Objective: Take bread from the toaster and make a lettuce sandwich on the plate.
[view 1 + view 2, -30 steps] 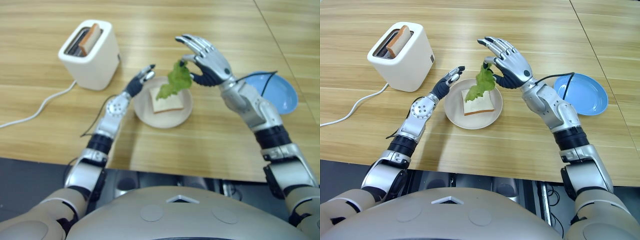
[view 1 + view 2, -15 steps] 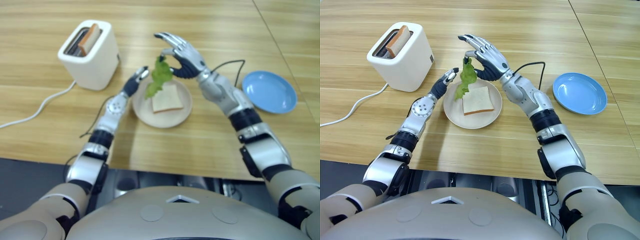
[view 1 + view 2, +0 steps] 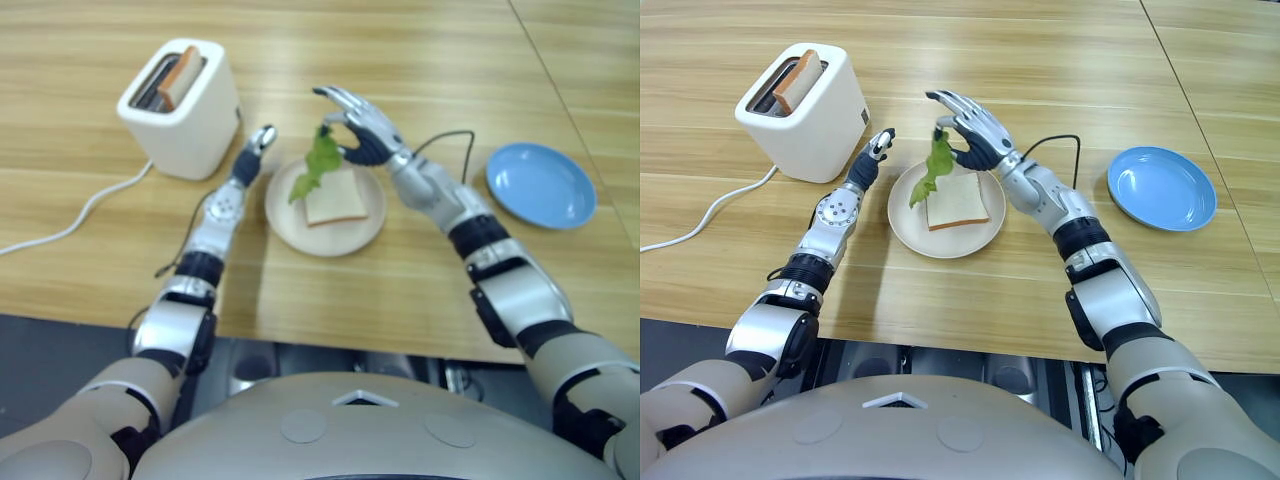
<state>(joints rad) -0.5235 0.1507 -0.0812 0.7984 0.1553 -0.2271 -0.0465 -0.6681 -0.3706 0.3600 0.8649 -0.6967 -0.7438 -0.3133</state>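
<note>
As the sandwich stood only begun, by my reading, the wooden table [image 3: 940, 40] carried a white toaster [image 3: 810, 125] toward its far left corner, with one slice of toast [image 3: 798, 82] standing in the slot. A blue plate [image 3: 1160, 188] lay toward the right edge, well apart from the rest. Between them, nearer the front edge, sat the beige plate [image 3: 910, 228] with a slice of bread [image 3: 960, 205] lying flat on it.

The lettuce leaf [image 3: 930, 172] hung above the plate's toaster-side rim, its long axis running downward and slanting left, so its lower tip was off the bread. It was pinched at its top by the right hand [image 3: 975, 130], whose other fingers were spread wide above the plate's far rim. The bread lay below and to the right of the leaf, so the placing probably called for a shift right and a lowering.

The left hand [image 3: 875, 150] was between toaster and plate, holding nothing; whether it was spread or closed could not be told.
</note>
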